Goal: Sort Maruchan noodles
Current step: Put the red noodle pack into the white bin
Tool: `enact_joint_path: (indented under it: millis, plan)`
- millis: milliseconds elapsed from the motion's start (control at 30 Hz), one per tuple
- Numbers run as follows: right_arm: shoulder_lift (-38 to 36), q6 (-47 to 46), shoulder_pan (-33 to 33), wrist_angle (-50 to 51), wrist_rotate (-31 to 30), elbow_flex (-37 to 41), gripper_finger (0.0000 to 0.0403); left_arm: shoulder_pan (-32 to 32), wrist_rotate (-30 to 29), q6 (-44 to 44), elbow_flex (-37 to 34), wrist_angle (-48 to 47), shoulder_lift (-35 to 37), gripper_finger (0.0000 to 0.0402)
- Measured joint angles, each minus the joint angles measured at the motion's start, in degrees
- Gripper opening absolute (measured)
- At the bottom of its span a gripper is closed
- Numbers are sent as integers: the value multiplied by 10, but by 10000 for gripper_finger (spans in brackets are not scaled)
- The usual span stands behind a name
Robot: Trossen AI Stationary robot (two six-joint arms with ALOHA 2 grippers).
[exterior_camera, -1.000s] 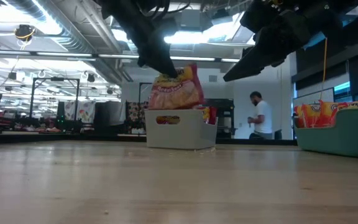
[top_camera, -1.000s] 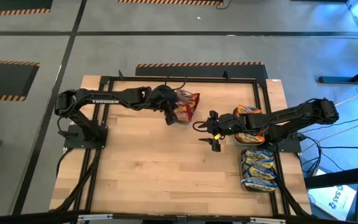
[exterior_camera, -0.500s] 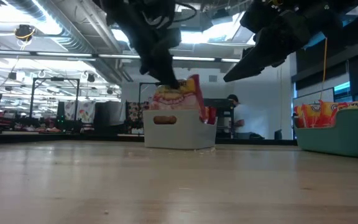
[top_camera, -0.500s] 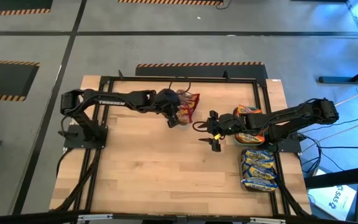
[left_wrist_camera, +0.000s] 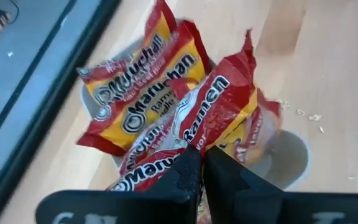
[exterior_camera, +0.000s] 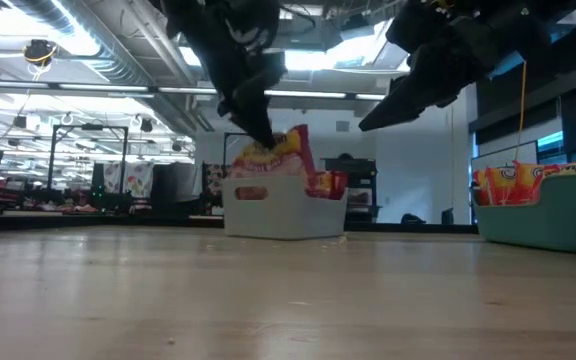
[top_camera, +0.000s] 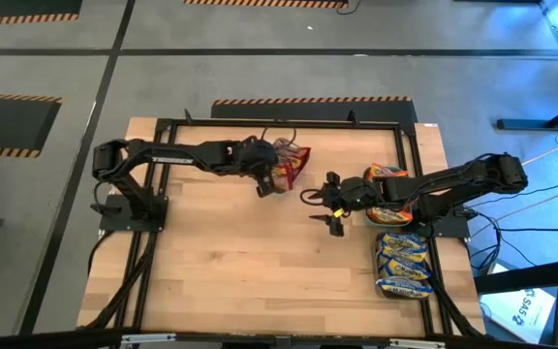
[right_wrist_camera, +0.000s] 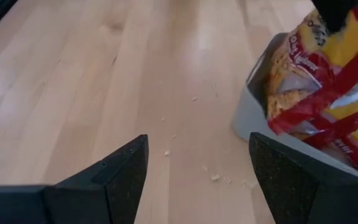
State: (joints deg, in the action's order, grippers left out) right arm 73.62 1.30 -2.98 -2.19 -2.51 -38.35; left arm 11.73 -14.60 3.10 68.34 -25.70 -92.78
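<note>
Now left end effector [left_wrist_camera: 197, 163] pinching maroon noodle packet [left_wrist_camera: 219, 109] over grey tray [exterior_camera: 283, 205].

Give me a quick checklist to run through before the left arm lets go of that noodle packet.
1. Left fingers pinched shut on the packet: ok.
2. Packet over the grey tray: ok.
3. Packet fully down inside the tray: not ok, it sticks up above the rim.
4. Right gripper open, holding nothing, clear of the tray: ok.
5. Room left in the tray: cannot tell.
</note>
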Motion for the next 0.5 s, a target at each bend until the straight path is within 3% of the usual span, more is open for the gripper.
enact_joint_path:
  millis: [267, 367, 500]
  plan:
    - [62, 4, 13, -84, -69, 0, 257, -1, 2, -10, 1, -23, 6, 9]
    - [94, 4, 33, -113, -76, -1, 222, -1, 6, -18, -1, -29, 0, 9]
    - [135, 5, 68, -159, -74, 0, 142, -2, 6, -18, 0, -22, 1, 9]
